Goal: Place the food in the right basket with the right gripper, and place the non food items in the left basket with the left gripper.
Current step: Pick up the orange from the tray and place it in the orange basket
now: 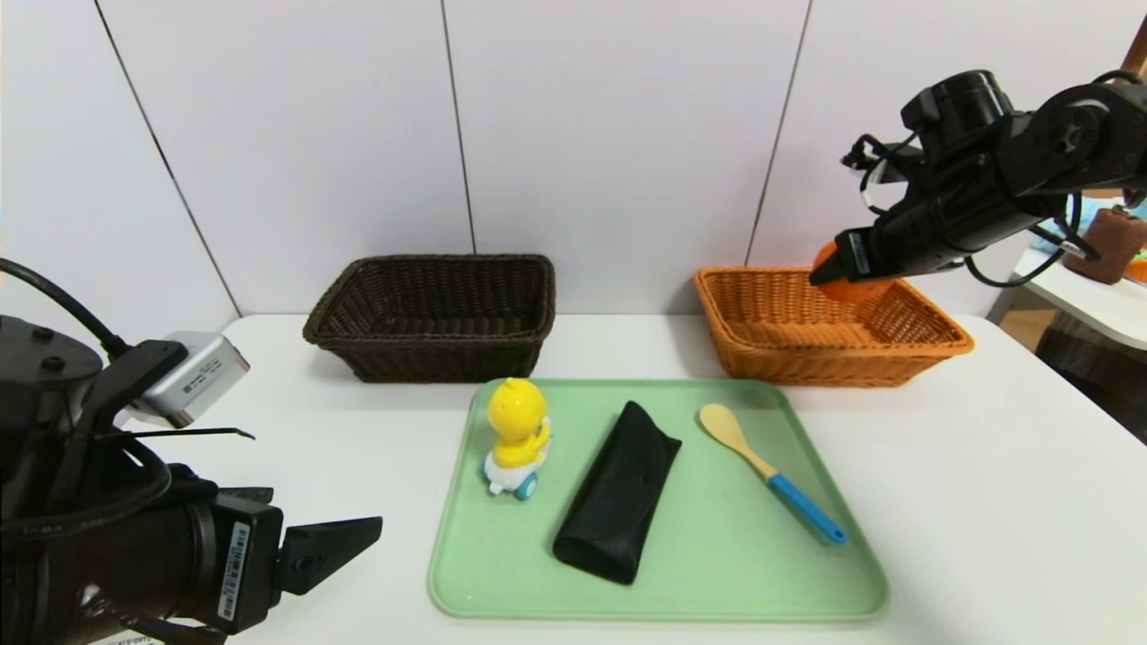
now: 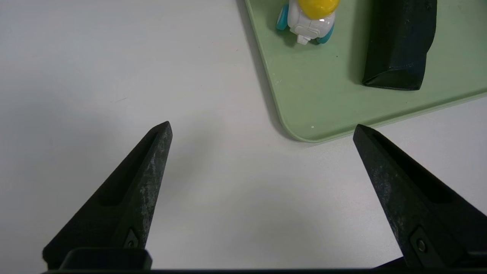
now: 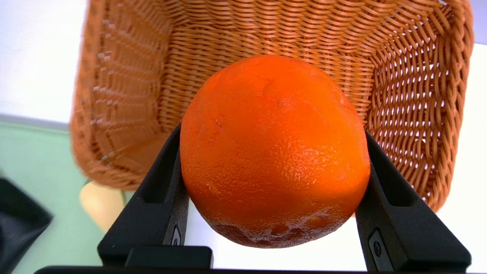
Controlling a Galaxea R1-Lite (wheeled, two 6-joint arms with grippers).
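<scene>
The right gripper (image 3: pixel 272 190) clasps the orange (image 3: pixel 274 152) between its fingers above the orange-tan wicker basket (image 1: pixel 932 345). The left gripper (image 2: pixel 262 131) hangs over the desk (image 2: pixel 114 76) near the green tray (image 1: pixel 717 591), fingers spread wide and holding nothing.

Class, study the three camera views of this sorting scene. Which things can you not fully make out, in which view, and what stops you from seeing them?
- Orange: head view, mostly covered by the right gripper holding it.
- Orange-tan basket floor: right wrist view, hidden behind the orange.
- Wooden spoon: right wrist view, only the bowl shows, and not all of it, below the basket.
- Duck toy: left wrist view, head cut off by the picture edge.
- Black pouch: left wrist view, far end cut off.
</scene>
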